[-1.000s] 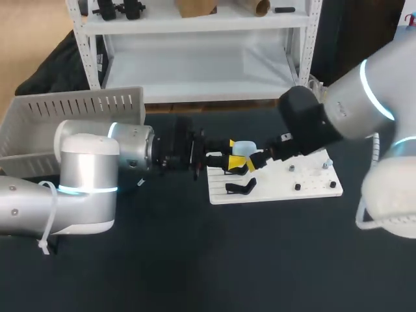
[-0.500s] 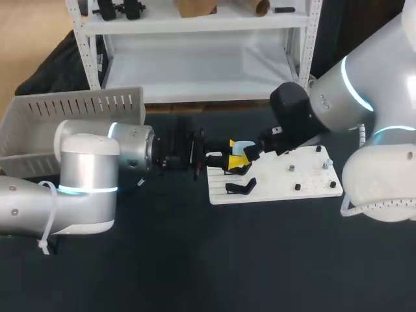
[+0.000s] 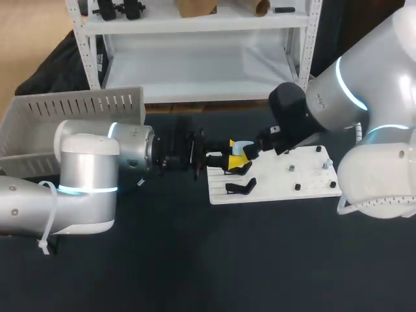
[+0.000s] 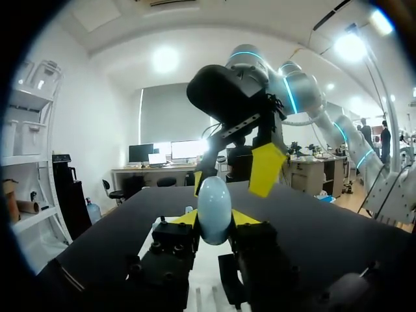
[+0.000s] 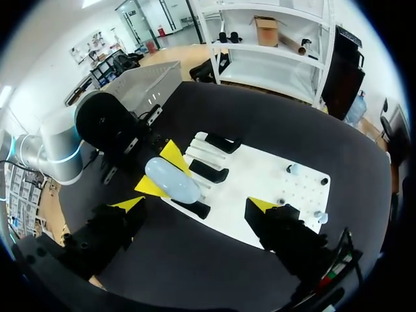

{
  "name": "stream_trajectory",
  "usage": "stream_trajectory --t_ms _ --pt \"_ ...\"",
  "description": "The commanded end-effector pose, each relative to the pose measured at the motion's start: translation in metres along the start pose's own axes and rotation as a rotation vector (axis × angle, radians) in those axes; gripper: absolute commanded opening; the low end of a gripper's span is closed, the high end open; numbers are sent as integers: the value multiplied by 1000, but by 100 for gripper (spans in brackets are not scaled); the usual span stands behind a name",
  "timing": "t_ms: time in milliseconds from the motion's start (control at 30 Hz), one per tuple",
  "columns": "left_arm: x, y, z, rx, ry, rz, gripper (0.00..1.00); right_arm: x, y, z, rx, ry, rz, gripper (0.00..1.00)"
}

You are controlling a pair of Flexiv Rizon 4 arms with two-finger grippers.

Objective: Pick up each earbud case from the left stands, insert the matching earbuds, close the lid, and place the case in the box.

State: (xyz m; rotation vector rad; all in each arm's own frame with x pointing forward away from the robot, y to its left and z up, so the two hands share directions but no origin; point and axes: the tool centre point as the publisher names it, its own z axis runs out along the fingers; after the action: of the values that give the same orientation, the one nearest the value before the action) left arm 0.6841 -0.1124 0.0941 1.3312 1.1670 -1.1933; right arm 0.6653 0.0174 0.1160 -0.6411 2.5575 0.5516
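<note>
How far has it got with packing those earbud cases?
Early on, it seems. Done: one pale blue earbud case is off its stand. In hand: the left gripper clamps it over the white board, with the right gripper open close by. Left: what look like earbuds sit on pegs, and the case has not reached the grey box.

No text, label, number or sign is legible anywhere on the pale blue egg-shaped plastic earbud case (image 4: pixel 214 209), on the flat white stand board (image 3: pixel 273 185) beneath it, or on the light grey slotted plastic box (image 3: pixel 71 107) at the board's 10 o'clock.
</note>
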Motion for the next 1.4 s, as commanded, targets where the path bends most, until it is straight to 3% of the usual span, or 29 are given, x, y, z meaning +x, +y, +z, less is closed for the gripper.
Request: stream_trajectory --t_ms 33,633,1400 --pt "1 1 0 4 -1 0 0 -1 -1 2 15 -5 4 100" --pt "1 1 0 4 -1 0 0 -5 -5 7 23 -9 17 100" --pt "1 1 0 4 -1 0 0 -23 -5 -12 52 -48 -3 100"
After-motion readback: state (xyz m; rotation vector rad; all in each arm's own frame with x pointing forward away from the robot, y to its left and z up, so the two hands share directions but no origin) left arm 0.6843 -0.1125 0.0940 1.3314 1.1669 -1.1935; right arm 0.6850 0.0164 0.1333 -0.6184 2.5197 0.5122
